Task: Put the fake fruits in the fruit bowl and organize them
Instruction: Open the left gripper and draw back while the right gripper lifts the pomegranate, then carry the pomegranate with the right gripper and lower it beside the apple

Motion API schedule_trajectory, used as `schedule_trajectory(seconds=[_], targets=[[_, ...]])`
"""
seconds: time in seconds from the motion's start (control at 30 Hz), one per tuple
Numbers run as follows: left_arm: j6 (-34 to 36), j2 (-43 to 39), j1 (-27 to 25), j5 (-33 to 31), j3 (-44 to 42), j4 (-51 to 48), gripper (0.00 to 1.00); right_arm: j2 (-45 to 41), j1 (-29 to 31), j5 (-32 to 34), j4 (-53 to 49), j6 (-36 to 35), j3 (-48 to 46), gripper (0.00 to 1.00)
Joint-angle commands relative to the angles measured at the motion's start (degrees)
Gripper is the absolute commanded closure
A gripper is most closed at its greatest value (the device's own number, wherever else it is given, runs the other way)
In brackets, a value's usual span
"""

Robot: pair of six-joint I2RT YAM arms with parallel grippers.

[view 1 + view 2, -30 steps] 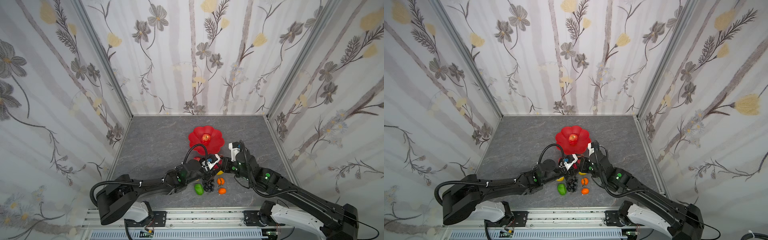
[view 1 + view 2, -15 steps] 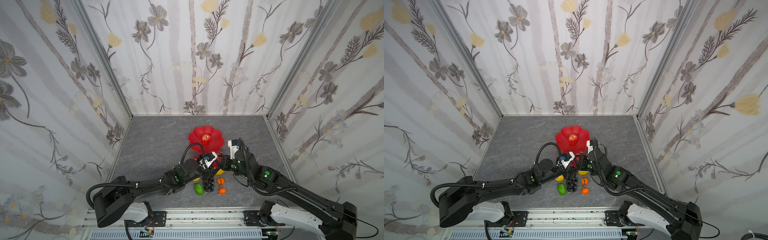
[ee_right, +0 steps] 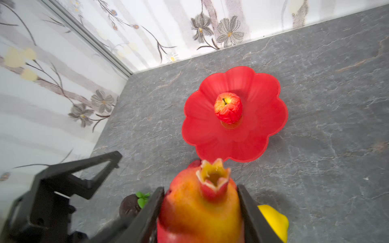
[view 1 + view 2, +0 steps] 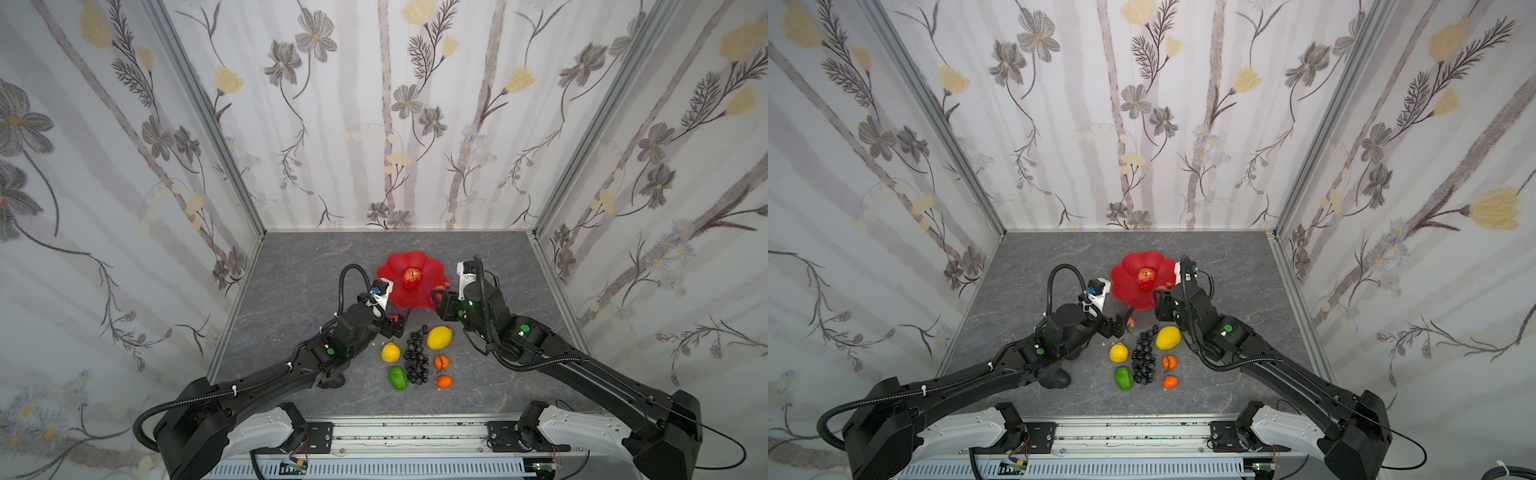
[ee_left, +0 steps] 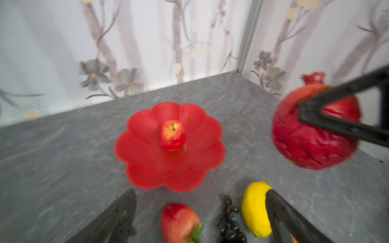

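Currently the right claw (image 3: pixel 200 188) is clamped on the pomegranate (image 3: pixel 197 212), beside the fruit bowl (image 4: pixel 392 266) at frame centre in a top view. The left claw (image 5: pixel 199 196) stands apart by the strawberry (image 5: pixel 180 223). Caution: a low release may knock the apple (image 4: pixel 411 277) out, or the claws may collide.

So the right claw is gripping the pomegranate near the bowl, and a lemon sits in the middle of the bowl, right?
Not quite: the fruit in the middle of the fruit bowl is a red apple, not a lemon, as the right wrist view shows. The right claw does grip the pomegranate near the bowl.
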Motion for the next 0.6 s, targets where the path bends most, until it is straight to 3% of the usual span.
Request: schedule_trajectory(seconds=[0.0, 0.3, 0.57], targets=[[-10.64, -0.97, 4.58, -7.42, 2.53, -17.07, 0.04, 3.38, -0.97, 3.55, 2.48, -5.21, 3.04, 0.67], [-17.16, -2.48, 17.93, -3.47, -1.38, -21.18, 0.03, 12.16, -4.37, 4.62, 5.11, -11.09, 7.62, 0.68], [-13.19, -3.23, 20.41, -1.45, -5.58, -15.41, 0.02, 17.38, -7.00, 4.34, 5.80, -13.48, 10.17, 0.69]])
